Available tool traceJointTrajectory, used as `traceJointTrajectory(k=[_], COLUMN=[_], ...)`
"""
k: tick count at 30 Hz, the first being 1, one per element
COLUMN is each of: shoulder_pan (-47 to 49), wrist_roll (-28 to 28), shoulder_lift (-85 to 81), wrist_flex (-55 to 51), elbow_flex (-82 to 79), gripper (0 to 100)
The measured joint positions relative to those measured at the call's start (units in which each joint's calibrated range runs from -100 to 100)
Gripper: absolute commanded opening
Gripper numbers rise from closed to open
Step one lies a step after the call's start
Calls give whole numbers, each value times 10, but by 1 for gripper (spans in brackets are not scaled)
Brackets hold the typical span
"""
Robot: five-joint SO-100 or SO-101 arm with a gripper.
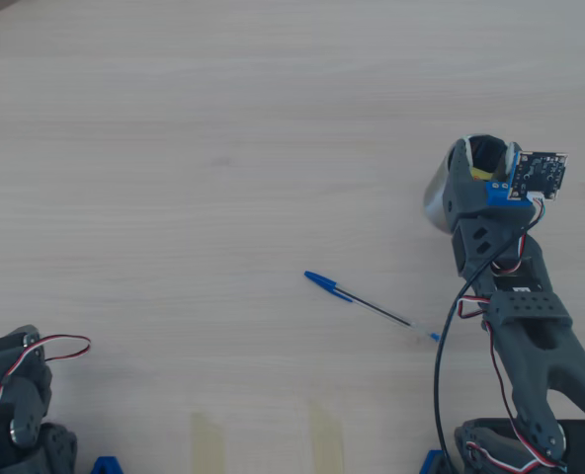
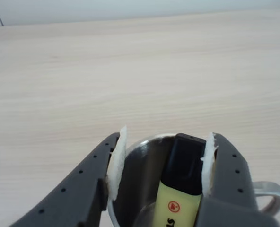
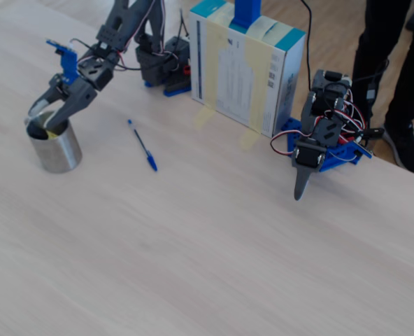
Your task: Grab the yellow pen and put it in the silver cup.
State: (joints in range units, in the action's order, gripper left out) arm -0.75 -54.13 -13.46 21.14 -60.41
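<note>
Pen [image 2: 181, 182] is standing inside the cup [image 2: 140, 175] right now, black cap up, yellow body going down into the steel, leaning against the right side of the inside wall as my wrist view shows it. My fingers [image 2: 162, 163] are spread apart over the cup's mouth, one on each side, white pads facing in. The right pad [image 2: 207, 163] sits right up against the cap, but I can't tell if it's actually touching; the left one [image 2: 116, 163] is well clear with a gap of bare steel between it and the pen, so I'm not clamping anything. Cup's little loop handle [image 2: 270, 194] pokes out on the right in that same view. From overhead you mostly see my arm covering the cup [image 1: 437, 197], with only a sliver of yellow [image 1: 481, 174] showing down in the opening. The fixed view has the cup [image 3: 54, 148] upright on the pale wood surface [image 3: 193, 245] at the far left, my fingers [image 3: 47, 112] hanging over its rim. A blue-capped ballpoint [image 1: 370, 307] lies flat on the surface, well apart from the cup. There's also a second arm [image 3: 322, 133] parked beside a box [image 3: 245, 66] at the back edge.
</note>
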Motion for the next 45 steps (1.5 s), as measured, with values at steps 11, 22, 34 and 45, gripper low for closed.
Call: traceJointTrajectory(k=[11,22,34,45], shoulder_pan=[11,25,19,3], wrist_roll=[1,21,21,19], shoulder_lift=[-172,-381,-679,-831], wrist_flex=[-176,-312,-546,-687], elbow_flex=[0,-73,-204,-315], gripper=[15,5,2,2])
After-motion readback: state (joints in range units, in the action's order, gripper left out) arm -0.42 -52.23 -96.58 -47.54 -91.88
